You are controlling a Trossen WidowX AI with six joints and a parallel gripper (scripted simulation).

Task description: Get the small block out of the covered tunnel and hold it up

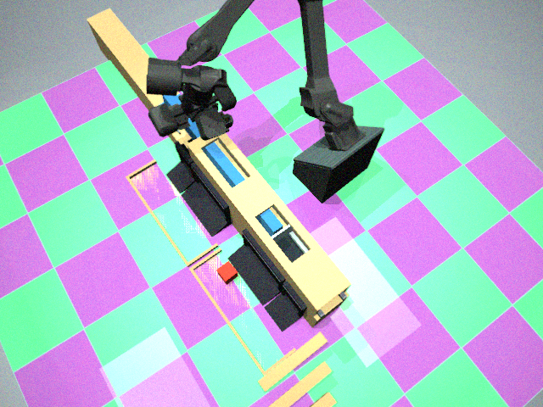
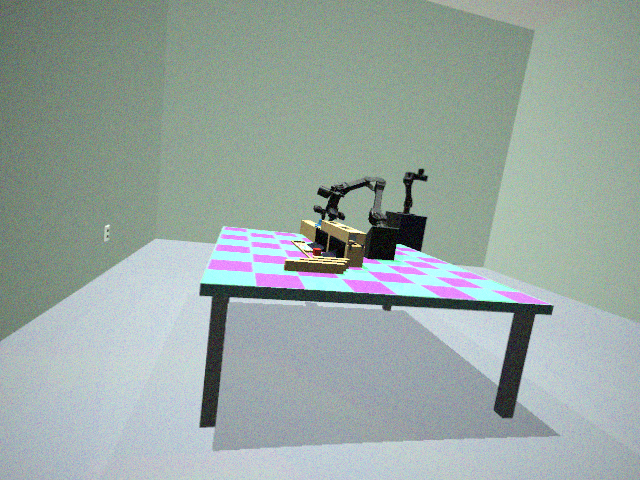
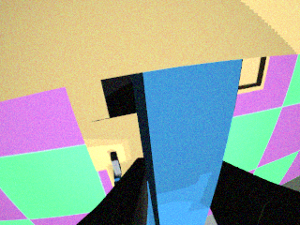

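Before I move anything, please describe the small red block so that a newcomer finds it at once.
Find the long wooden tunnel on the checkered table. On its side away from the robot's base, dark panels lie beside it. The small red block sits next to them, the only red thing there.
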